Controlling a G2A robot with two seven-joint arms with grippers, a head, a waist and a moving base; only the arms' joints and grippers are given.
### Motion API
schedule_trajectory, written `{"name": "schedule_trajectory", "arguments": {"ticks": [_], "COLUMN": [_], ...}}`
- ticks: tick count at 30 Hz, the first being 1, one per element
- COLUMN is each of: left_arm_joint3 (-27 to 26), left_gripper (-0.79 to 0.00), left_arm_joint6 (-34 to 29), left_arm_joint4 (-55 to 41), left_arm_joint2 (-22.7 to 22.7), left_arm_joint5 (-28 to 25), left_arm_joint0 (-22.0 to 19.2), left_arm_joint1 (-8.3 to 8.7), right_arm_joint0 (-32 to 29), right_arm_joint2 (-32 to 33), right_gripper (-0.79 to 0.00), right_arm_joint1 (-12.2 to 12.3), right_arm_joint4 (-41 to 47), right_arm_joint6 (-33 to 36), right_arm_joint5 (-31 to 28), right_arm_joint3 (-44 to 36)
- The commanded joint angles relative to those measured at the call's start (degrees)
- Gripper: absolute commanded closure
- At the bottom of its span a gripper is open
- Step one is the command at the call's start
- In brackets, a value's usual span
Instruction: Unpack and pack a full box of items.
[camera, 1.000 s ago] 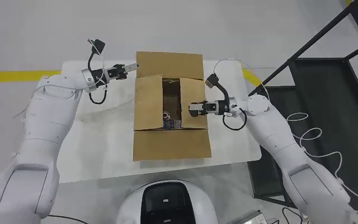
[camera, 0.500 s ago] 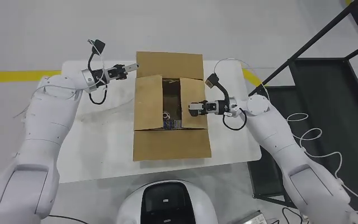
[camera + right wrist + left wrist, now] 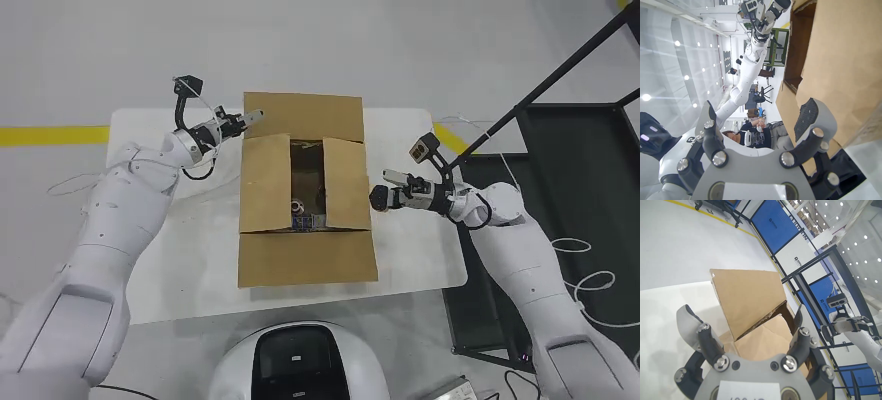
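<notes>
A brown cardboard box (image 3: 305, 250) stands in the middle of the white table. Its far flap (image 3: 303, 113) and near flap lie outward. The left flap (image 3: 265, 185) and right flap (image 3: 347, 185) are folded inward, and the dark gap between them shows some items (image 3: 298, 210). My left gripper (image 3: 250, 117) is open at the box's far left corner, above the far flap (image 3: 747, 291); its fingers (image 3: 687, 317) hold nothing. My right gripper (image 3: 378, 197) is open just off the box's right side (image 3: 838, 66), apart from the flap and with nothing in it.
The table (image 3: 180, 260) has bare room left of the box and a narrow strip on the right. A black metal rack (image 3: 570, 150) stands close beyond the table's right edge, under my right arm. A yellow floor line (image 3: 50, 135) runs at the far left.
My right gripper has pulled back to the right, off the right flap and clear of the box. My left gripper has shifted right, up to the box's far left corner.
</notes>
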Motion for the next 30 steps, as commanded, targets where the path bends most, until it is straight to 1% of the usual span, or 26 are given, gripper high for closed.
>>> {"name": "schedule_trajectory", "arguments": {"ticks": [1,3,7,12,16,19,22,25,30], "left_arm_joint3": [3.36,6.01,10.13,14.01,16.15,17.14,17.68,18.2,18.6], "left_gripper": [-0.785,-0.785,-0.785,-0.785,-0.785,-0.785,-0.785,-0.785,-0.785], "left_arm_joint6": [1.35,1.19,-1.1,-2.21,-3.13,-3.54,-5.3,-7.48,-13.2], "left_arm_joint4": [-0.25,-0.86,-4.06,-4.66,-5.95,-7.6,-11.35,-14.38,-19.26], "left_arm_joint2": [1.15,2.07,2.87,3.72,3.66,3.11,1.69,0.37,-1.86], "left_arm_joint5": [-1.42,-2.08,-2.95,-2.27,-1.3,-1.57,-2.79,-5.08,-9.06], "left_arm_joint0": [-1.38,-2.47,-4.4,-6.27,-7.08,-7.45,-7.82,-8.26,-8.78], "left_arm_joint1": [-1.26,-2.44,-4.62,-6.52,-7.64,-8.2,-8.59,-8.62,-8.19], "right_arm_joint0": [-3.03,-5.43,-9.19,-12.92,-15.16,-16.1,-16.59,-16.6,-15.78], "right_arm_joint2": [1.89,3.23,5.62,8.28,9.44,9.34,8.51,7.44,4.6], "right_gripper": [-0.785,-0.785,-0.785,-0.785,-0.785,-0.785,-0.785,-0.785,-0.785], "right_arm_joint1": [0.5,0.89,1.49,2.13,2.43,2.53,2.51,2.44,2.0], "right_arm_joint4": [0.68,1.06,1.43,0.58,-1.23,-2.68,-3.59,-4.59,-4.54], "right_arm_joint6": [-0.04,0.12,-0.31,-1.7,-3.91,-4.74,-4.94,-5.03,-4.23], "right_arm_joint5": [2.16,4.16,6.68,9.08,10.25,11.34,13.13,14.47,16.2], "right_arm_joint3": [-1.96,-3.2,-4.95,-6.29,-6.94,-7.3,-7.21,-6.65,-5.61]}}
